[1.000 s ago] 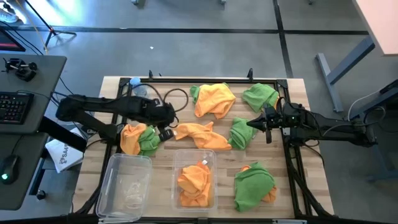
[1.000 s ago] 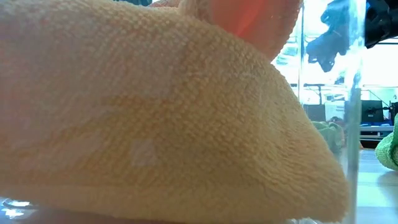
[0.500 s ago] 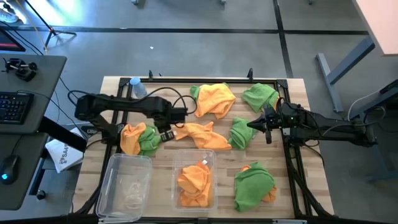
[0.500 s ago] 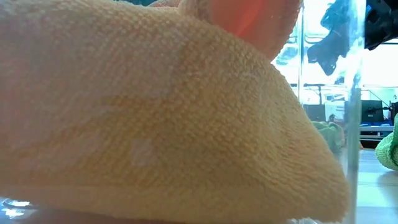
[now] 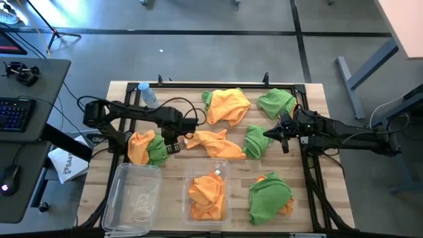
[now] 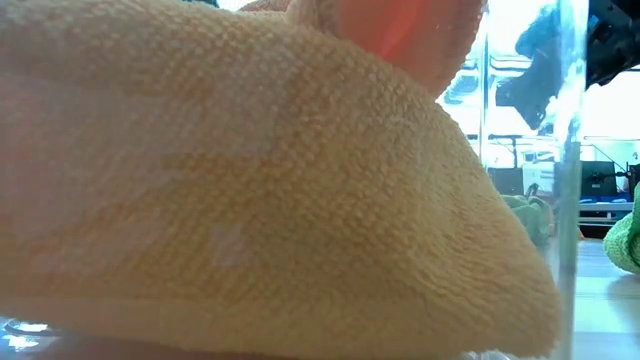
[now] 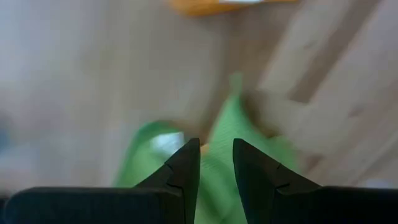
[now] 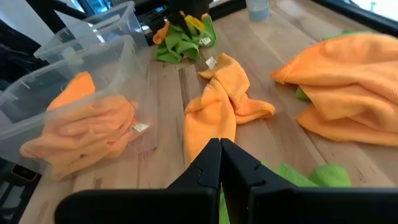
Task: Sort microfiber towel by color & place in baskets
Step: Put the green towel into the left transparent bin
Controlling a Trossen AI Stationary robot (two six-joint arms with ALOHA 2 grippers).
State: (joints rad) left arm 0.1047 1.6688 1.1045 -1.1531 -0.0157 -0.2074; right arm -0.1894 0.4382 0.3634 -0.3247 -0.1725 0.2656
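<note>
In the low view an orange towel (image 6: 250, 180) pressed against the tub wall (image 6: 572, 180) hides almost the whole table. The left wrist view is blurred; a green cloth (image 7: 217, 155), part of an orange one and the wood table are recognisable beyond the fingers (image 7: 186, 165). The keyboard (image 5: 14, 114) is cut by the edge.

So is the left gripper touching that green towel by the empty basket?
Cannot tell. In the left wrist view the left gripper sits open right over the green towel, but blur hides any contact; the high view doesn't settle it.

Nubby matt cloth towels (image 5: 228, 106), glossy clear plastic tubs (image 5: 132, 198), bare wood-plank table (image 5: 330, 185).
</note>
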